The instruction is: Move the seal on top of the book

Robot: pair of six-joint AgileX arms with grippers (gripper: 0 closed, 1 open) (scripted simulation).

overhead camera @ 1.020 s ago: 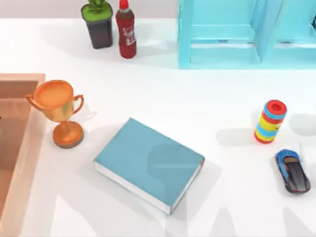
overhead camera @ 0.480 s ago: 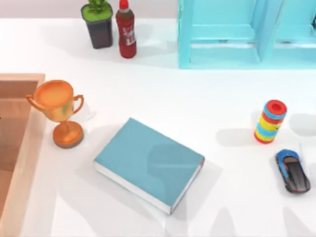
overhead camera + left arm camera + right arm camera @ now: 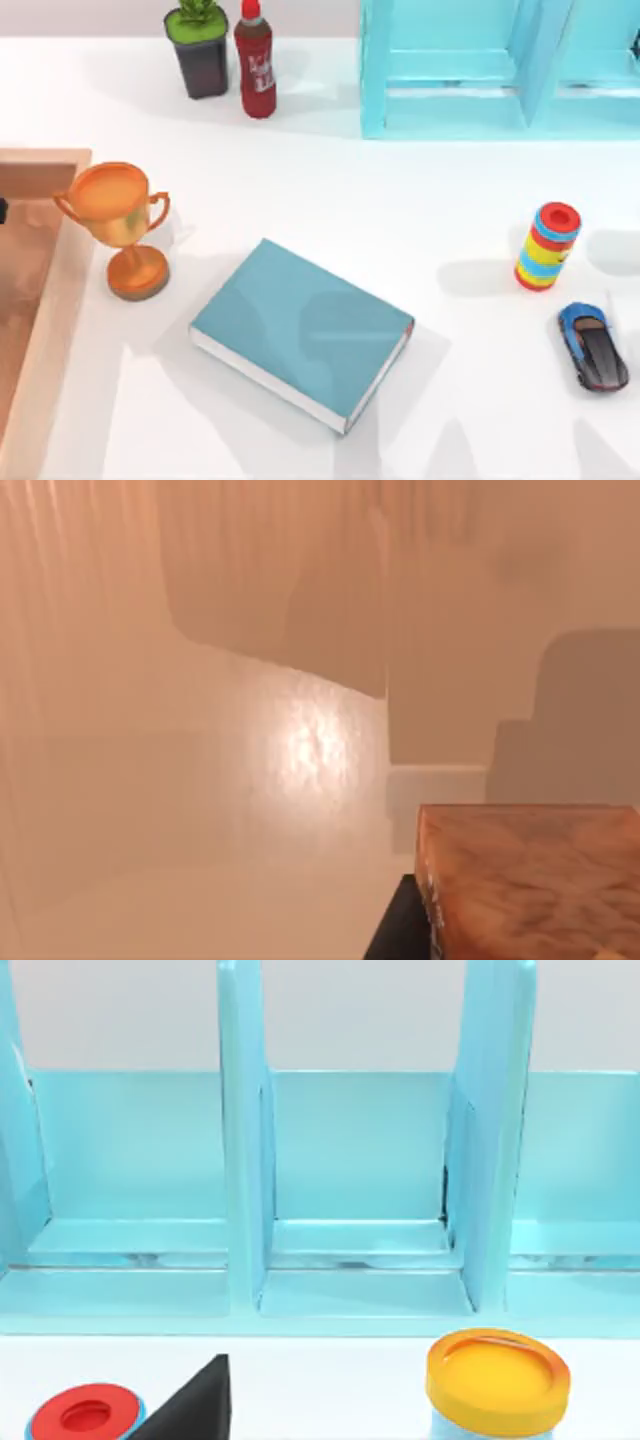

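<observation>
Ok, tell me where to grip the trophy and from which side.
Probably the narrow stem between the trophy's wide bowl and round base, coming in level from the side facing the book. It stands upright, and the wooden tray crowds its left.

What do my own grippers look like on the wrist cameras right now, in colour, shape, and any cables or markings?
Little of either is in frame. The left gripper appears in the left wrist view as a plain matte black, straight-edged sliver. The right gripper appears in the right wrist view as a flat black wedge tapering to a point. No cables, labels or markings are visible on either.
</observation>
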